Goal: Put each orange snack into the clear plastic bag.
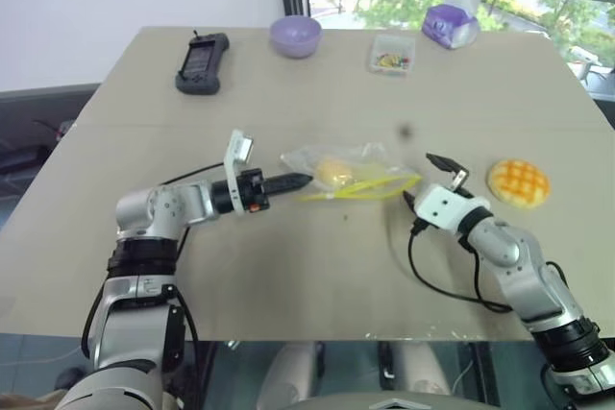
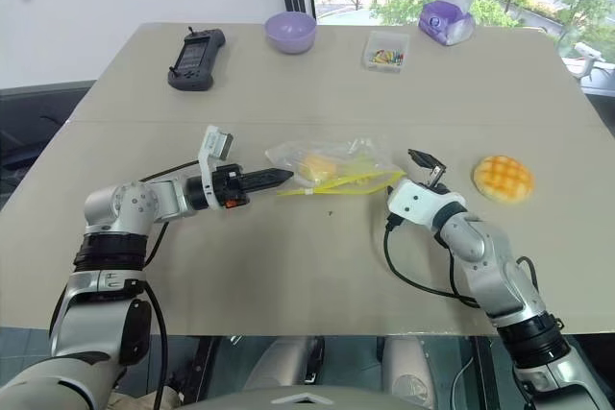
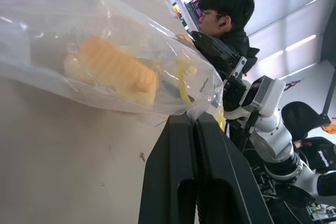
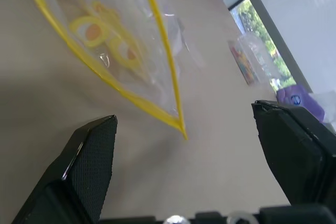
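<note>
The clear plastic bag [image 1: 351, 176] lies near the middle of the table [image 1: 288, 266], with its yellow seal strip [image 1: 360, 187] along the side that faces the near edge. Inside the bag sits the smaller orange snack [image 1: 333, 172], a ridged yellow-orange round piece. The second orange snack [image 1: 518, 182], the bun with the criss-cross top, rests on the bare table toward the right edge, well apart from the bag.

The left gripper [image 1: 300, 180] reaches in level from the left side, and its two black fingers are pressed together on the left end of the bag; in the left wrist view the crinkled plastic is pinched right at the tips [image 3: 197, 121]. The right gripper [image 1: 434, 178] stands just beside the right corner of the bag, between the bag and the bun. Its fingers are spread wide and hold nothing; in the right wrist view the yellow corner of the bag [image 4: 181, 129] lies on the table ahead of the gap between them, not touching either finger.

Along the far edge of the table are a black handheld controller [image 1: 202, 62] toward the left corner, a purple bowl [image 1: 295, 36], a small clear box of colourful candies [image 1: 391, 53], and a purple tissue pack [image 1: 450, 22] toward the right. A person [image 3: 226, 19] in dark clothes shows in the left wrist view behind the right arm.
</note>
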